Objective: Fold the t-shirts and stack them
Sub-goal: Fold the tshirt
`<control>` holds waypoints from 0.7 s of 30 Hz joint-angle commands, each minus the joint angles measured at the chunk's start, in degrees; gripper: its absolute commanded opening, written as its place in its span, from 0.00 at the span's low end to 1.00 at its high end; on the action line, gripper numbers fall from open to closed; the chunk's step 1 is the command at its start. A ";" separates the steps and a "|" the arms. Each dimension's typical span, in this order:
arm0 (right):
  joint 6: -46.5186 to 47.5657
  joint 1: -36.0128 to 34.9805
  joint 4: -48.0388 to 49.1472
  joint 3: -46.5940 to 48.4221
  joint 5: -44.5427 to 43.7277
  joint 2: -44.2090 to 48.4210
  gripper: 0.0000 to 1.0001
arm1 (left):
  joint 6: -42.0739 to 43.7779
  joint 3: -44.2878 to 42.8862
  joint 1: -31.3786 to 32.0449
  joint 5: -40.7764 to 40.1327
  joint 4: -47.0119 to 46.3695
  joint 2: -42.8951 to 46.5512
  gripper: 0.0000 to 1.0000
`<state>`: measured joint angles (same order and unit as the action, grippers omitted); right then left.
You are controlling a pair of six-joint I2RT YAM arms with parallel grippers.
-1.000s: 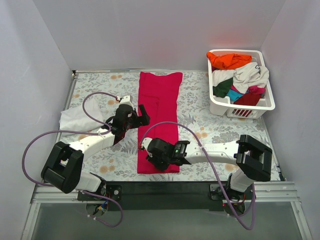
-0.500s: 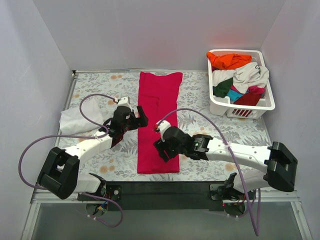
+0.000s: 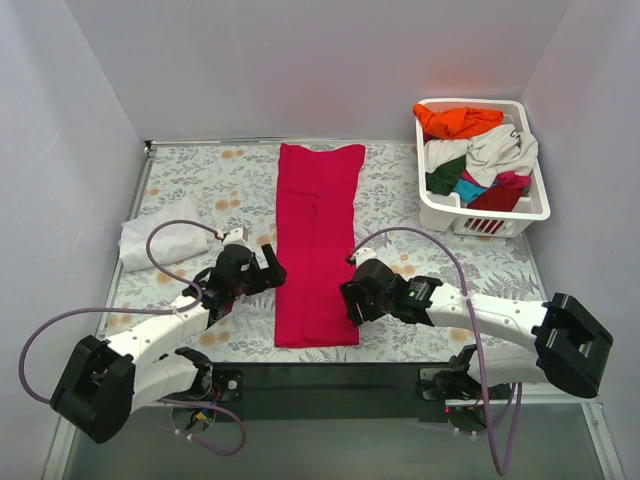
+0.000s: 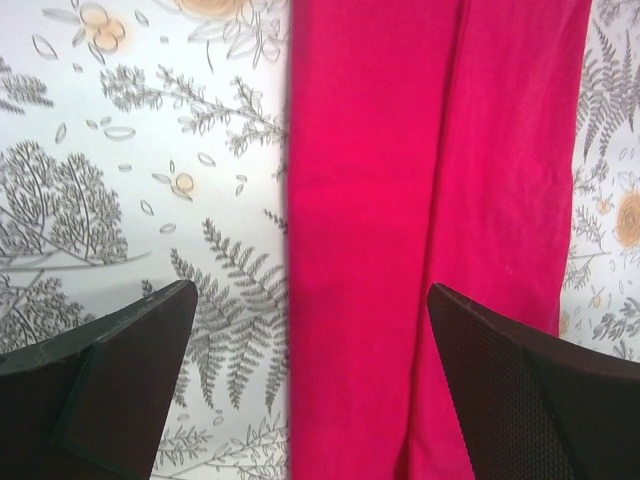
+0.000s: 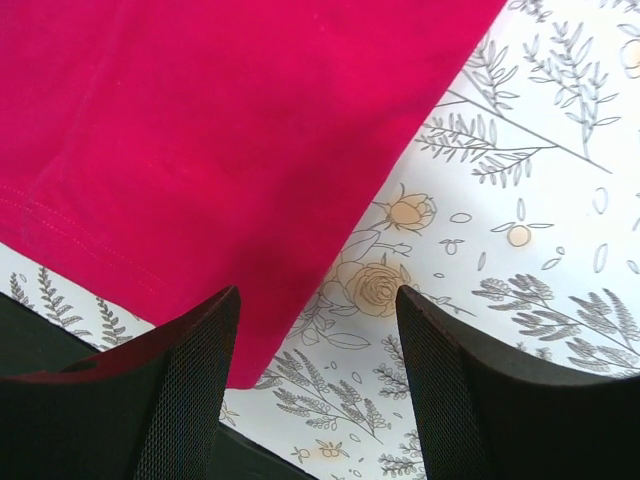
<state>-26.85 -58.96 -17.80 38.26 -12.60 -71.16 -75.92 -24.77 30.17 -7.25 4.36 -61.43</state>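
Observation:
A crimson-pink t-shirt [image 3: 318,240] lies folded into a long narrow strip down the middle of the floral table. It fills the centre-right of the left wrist view [image 4: 430,200] and the upper left of the right wrist view [image 5: 220,130]. My left gripper [image 3: 272,268] is open and empty at the strip's left edge. My right gripper [image 3: 347,303] is open and empty at the strip's near right corner. A white t-shirt [image 3: 160,240] lies crumpled at the far left. More shirts, orange [image 3: 458,121], off-white, green and teal, are piled in the basket.
A white slotted plastic basket [image 3: 520,211] stands at the back right. The table's black near edge [image 3: 330,375] runs just below the strip's hem. Grey walls close in the left, back and right sides.
Both arms have moved off the pink strip: the left gripper drew back toward the near left edge, the right gripper swung from the strip's near end to its right side.

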 commanded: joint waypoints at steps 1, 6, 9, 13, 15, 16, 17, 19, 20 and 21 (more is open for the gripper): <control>-3.03 -0.45 4.61 -1.34 2.93 0.05 0.58 | -3.00 1.04 1.46 -0.49 3.71 3.67 0.92; -4.78 -2.73 6.73 -2.23 5.66 -1.17 0.58 | -6.34 3.41 3.31 -0.84 7.67 8.16 0.92; -6.36 -3.97 6.12 -2.05 5.66 -3.55 0.58 | -8.10 3.94 4.45 -1.36 11.18 10.71 0.92; -8.74 -5.20 2.87 -3.01 3.12 -4.96 0.57 | -10.38 4.12 5.95 -1.46 14.97 13.70 0.92; -9.53 -5.64 0.58 -3.02 1.18 -4.78 0.57 | -12.05 4.30 6.91 -1.98 16.46 15.02 0.92; -9.71 -5.55 0.05 -3.02 0.74 -4.43 0.57 | -12.41 4.38 7.35 -1.81 16.82 15.37 0.93; -9.89 -5.64 -0.47 -3.19 0.47 -4.17 0.57 | -13.19 4.38 8.14 -1.81 17.17 15.64 0.92; -10.15 -5.73 -0.65 -3.45 0.30 -3.38 0.57 | -13.73 4.38 9.63 -1.20 17.87 15.46 0.92; -10.15 -5.82 -0.57 -3.46 0.38 -3.03 0.57 | -13.82 4.47 10.16 -1.02 17.96 15.29 0.93; -10.24 -5.99 -0.57 -3.46 0.38 -2.76 0.57 | -14.43 4.47 10.69 -1.02 18.40 14.76 0.92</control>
<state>-35.46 -64.40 -15.38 35.73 -10.41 -75.42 -87.96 -20.99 39.22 -8.12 19.94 -46.68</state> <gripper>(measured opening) 0.573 0.924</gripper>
